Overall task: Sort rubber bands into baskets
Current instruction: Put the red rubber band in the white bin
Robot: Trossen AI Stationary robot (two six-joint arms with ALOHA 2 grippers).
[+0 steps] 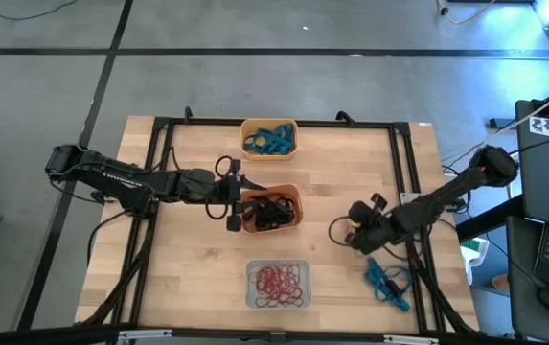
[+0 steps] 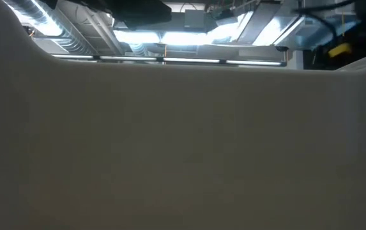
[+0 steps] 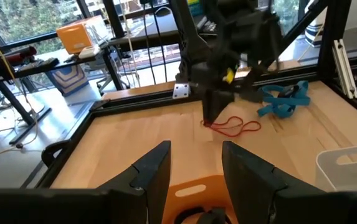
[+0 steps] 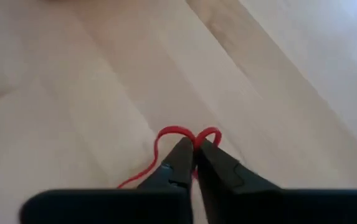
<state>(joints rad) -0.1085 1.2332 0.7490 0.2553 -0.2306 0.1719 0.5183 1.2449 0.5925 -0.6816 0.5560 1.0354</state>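
Observation:
My right gripper (image 4: 192, 147) is down at the table's right middle (image 1: 348, 233), shut on a red rubber band (image 3: 234, 127) that lies on the wood. My left gripper (image 3: 194, 163) is open and empty over the left rim of the red-orange basket (image 1: 272, 209), which holds black bands. The yellow-orange basket (image 1: 269, 139), at the far side, holds blue bands. The pale basket (image 1: 279, 285), at the near side, holds red bands. A loose heap of blue bands (image 1: 387, 280) lies at the near right. It also shows in the left wrist view (image 3: 284, 99). My right gripper pinches the red band between its two fingertips (image 4: 177, 155). A bend of the loop (image 4: 173, 132) bulges out on either side of the tips. The fingers slant down at the table. The rest of the band (image 3: 243, 128) lies slack on the wood.
A black frame (image 1: 159, 172) runs around the wooden table. In the low view a pale wall (image 2: 183, 147) close to the camera fills most of the picture. Bare wood lies between the baskets and my right gripper.

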